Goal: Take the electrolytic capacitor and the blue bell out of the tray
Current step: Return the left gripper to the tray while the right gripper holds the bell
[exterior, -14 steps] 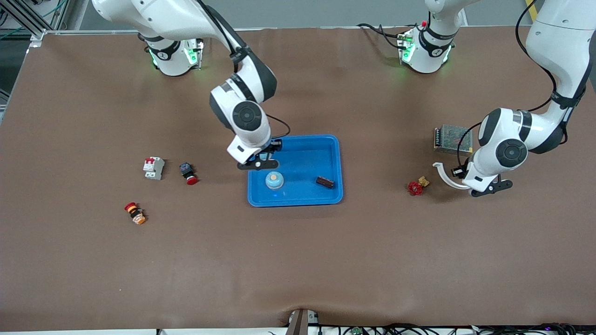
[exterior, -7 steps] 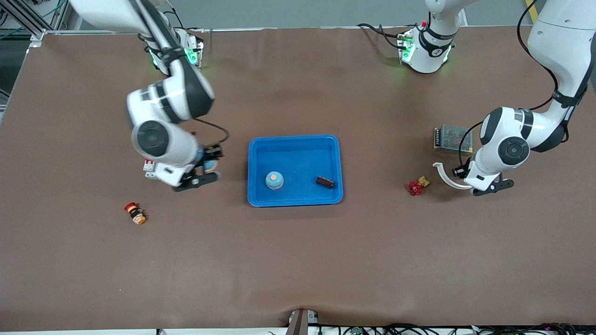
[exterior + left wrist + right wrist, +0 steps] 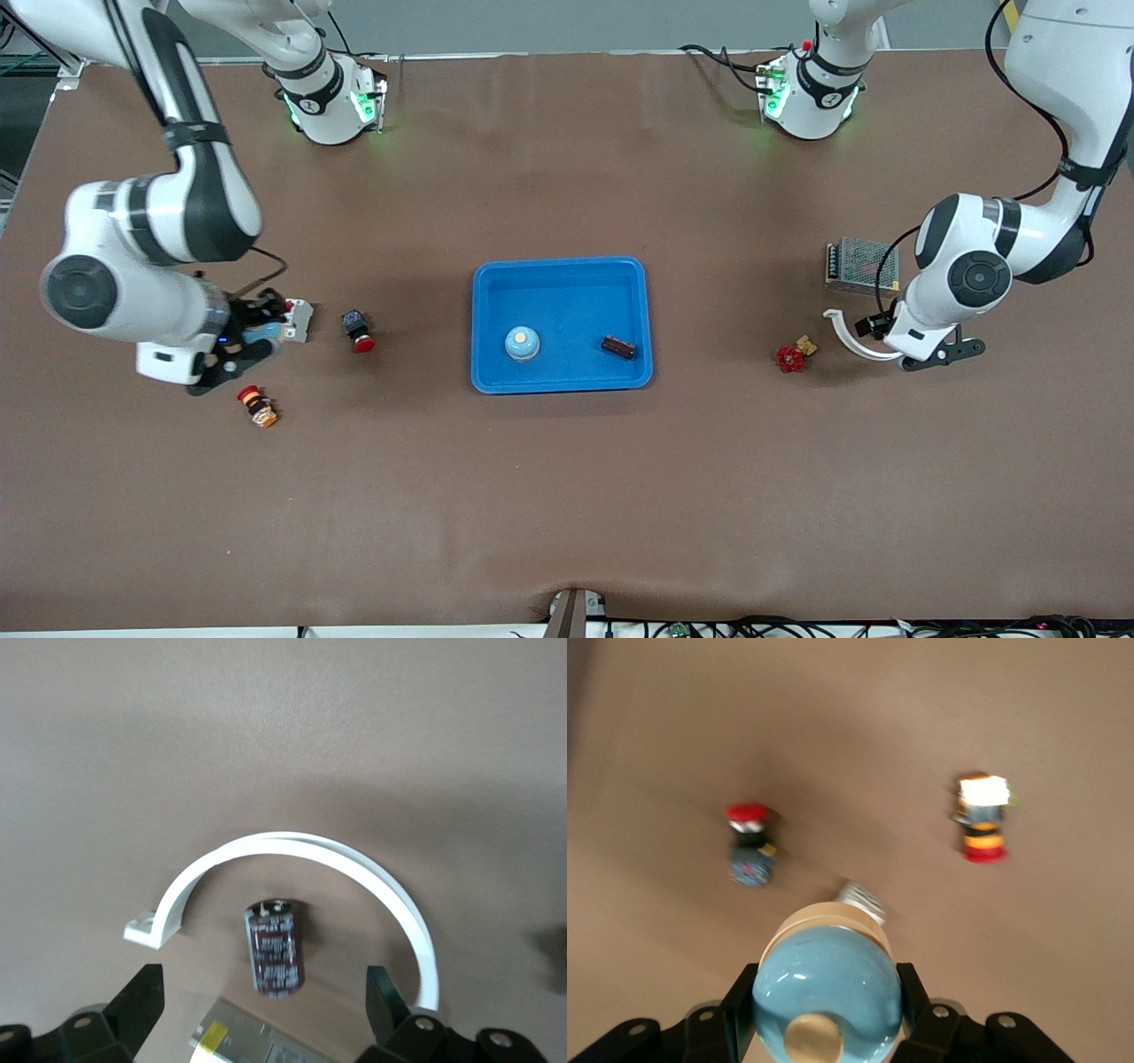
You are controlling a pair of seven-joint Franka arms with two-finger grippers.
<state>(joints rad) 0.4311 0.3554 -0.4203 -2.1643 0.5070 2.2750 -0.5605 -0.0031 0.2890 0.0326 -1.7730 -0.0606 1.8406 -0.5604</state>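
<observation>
Nearest the front camera, toward the right arm's end of the table, lies a red-and-orange push button [image 3: 257, 407]. The right gripper [image 3: 237, 346] hangs over the bare table between that button and the white breaker [image 3: 295, 320]. Its fingers are pinched on the blue bell [image 3: 826, 1001], dome outward and brass knob showing. A red-capped switch [image 3: 358, 330] lies near on the tray's side.

We judge the step in hand to be setting this bell down. We would lower it onto the bare patch among those three parts, base flat, and spread the fingers only once it rests. That way it neither tips nor knocks a neighbour. How high the bell hangs we cannot quite tell, since the arm covers it from the front.

The tray [image 3: 642, 319] sits mid-table, well apart from both grippers. It holds a pale blue domed piece [image 3: 522, 343] and a small dark block [image 3: 618, 346].

Toward the left arm's end lies a red valve handle [image 3: 789, 358]. Near it the left gripper [image 3: 930, 357] has its fingers spread wide over the electrolytic capacitor [image 3: 274, 947]. The capacitor lies on its side on the table, untouched, within the curve of a white arc piece [image 3: 292, 849]. A straight lift here should leave it unrolled. Farthest is a mesh-topped metal box [image 3: 861, 263].
</observation>
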